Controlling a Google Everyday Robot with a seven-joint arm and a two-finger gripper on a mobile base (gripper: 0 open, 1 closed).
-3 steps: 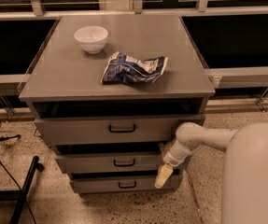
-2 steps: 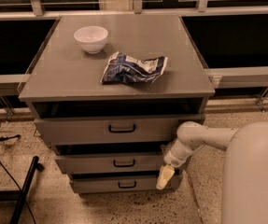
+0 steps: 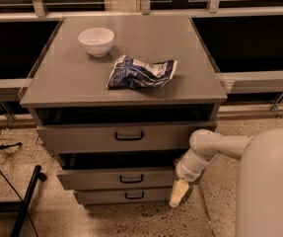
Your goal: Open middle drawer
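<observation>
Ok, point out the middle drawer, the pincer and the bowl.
middle drawer (image 3: 96,179): camera view, grey front, left of its handle.
pincer (image 3: 177,197): camera view, tip, beside the drawer's right end.
white bowl (image 3: 96,42): camera view, outer wall.

From where I stand, the grey cabinet top (image 3: 77,80) carries a white bowl (image 3: 96,41) near its back left corner and a crumpled blue-and-white snack bag (image 3: 141,73) closer to the middle, well apart from the bowl. The cabinet sits on a speckled floor (image 3: 131,223), where black cables (image 3: 0,146) trail at the left near a slanting black bar (image 3: 25,201). The gripper (image 3: 179,194) hangs low by the cabinet's right front corner, just above that floor.
</observation>
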